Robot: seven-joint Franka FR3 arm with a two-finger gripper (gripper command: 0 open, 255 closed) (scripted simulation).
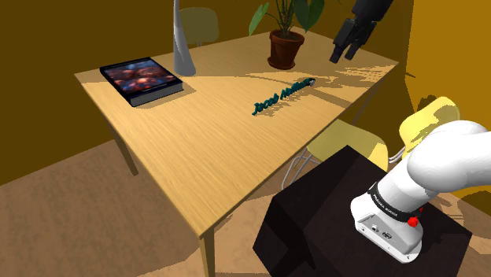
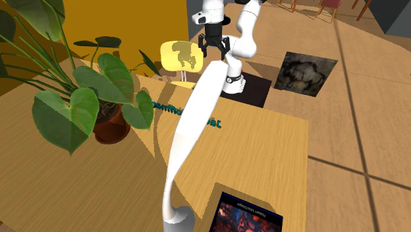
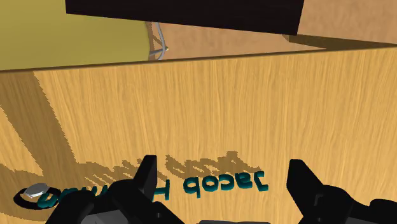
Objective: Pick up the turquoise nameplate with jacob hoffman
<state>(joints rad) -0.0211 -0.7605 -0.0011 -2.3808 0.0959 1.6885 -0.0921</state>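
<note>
Turquoise nameplate (image 1: 283, 96) lies flat on the bench (image 1: 197, 149), not yet grasped; the approach is in hand.
The gripper (image 1: 343, 53) hovers above the nameplate's end farthest from the potted plant (image 1: 285, 47), fingers (image 3: 147, 173) spread wide and holding nothing. Next, it likely needs to descend straight, straddle the thin lettering across its narrow width, then close near bench level.

White rounded arm (image 1: 441, 153), dark joint bands (image 1: 389, 201), small red button (image 1: 413, 222), all-black two-fingered tool (image 1: 343, 57)

"Jacob" plus a half-hidden second word on the turquoise nameplate (image 3: 219, 183)
</note>
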